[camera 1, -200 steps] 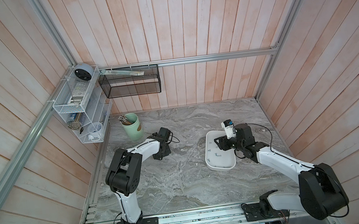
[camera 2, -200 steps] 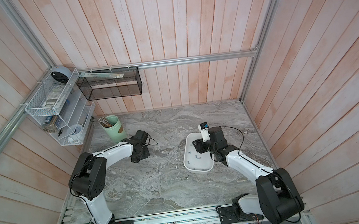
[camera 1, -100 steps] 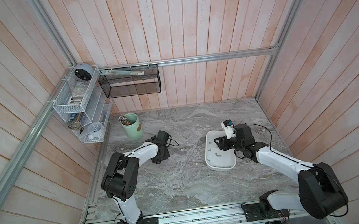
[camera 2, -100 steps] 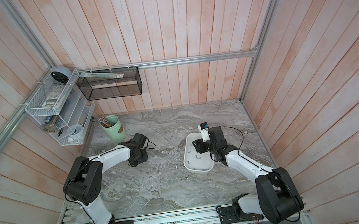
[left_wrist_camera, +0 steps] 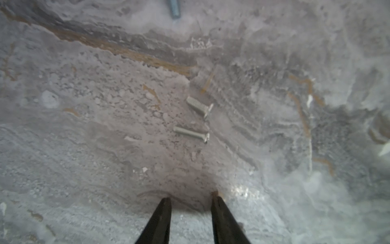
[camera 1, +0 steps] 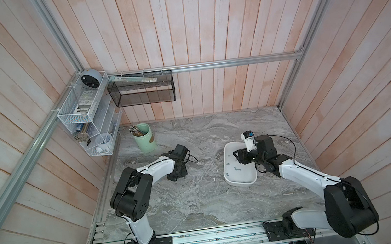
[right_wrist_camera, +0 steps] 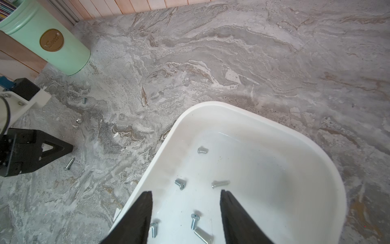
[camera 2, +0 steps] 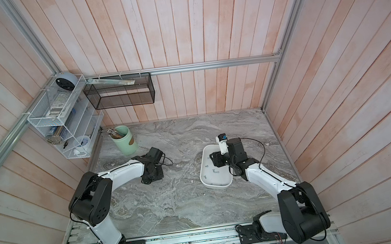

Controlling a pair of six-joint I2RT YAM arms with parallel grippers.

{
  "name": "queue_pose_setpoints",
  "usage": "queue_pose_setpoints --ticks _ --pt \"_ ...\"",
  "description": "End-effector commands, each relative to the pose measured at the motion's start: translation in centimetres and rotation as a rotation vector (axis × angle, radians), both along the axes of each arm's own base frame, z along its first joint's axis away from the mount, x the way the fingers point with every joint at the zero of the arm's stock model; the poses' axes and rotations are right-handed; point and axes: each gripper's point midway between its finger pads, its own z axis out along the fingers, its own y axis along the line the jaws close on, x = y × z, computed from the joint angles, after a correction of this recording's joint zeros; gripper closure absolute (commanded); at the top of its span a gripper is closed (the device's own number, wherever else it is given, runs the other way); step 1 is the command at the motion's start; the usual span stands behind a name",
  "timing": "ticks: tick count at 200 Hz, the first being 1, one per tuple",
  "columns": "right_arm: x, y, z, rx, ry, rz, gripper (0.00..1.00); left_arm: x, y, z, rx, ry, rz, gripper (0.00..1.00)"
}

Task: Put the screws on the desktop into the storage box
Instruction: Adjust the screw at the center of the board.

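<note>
Right wrist, fingers above storage box edge

The left arm and right arm share white link shells, black joint housings, thin black cables and black tapered fingers.

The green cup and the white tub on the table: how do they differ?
The green cup is a tall upright cylinder; the storage box is a shallow rounded rectangle. The cup is pale green, the box white. The cup holds long sticks, the box small screws. Both stand open-topped on the desktop.
</note>
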Motion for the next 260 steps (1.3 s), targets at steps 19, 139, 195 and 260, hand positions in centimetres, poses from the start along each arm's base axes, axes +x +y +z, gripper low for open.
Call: queue_pose_setpoints --ticks 19,139,195,260 --pt "0.2 0.4 0.6 0.009 -0.003 0.008 0.42 -2.4 -3.2 -0.1 -0.103 0.048 -0.100 0.62" --pt "0.3 0.6 0.1 0.008 0.021 0.010 0.42 1.7 -6.6 2.5 -0.207 -0.058 -0.066 0.61" --pt "0.3 0.5 0.0 0.002 0.028 0.008 0.43 3.2 -7.4 1.4 -0.116 -0.007 -0.236 0.60" --pt "0.4 0.6 -0.4 -0.001 0.040 0.007 0.42 2.8 -5.2 -1.2 -0.082 0.042 -0.217 0.60"
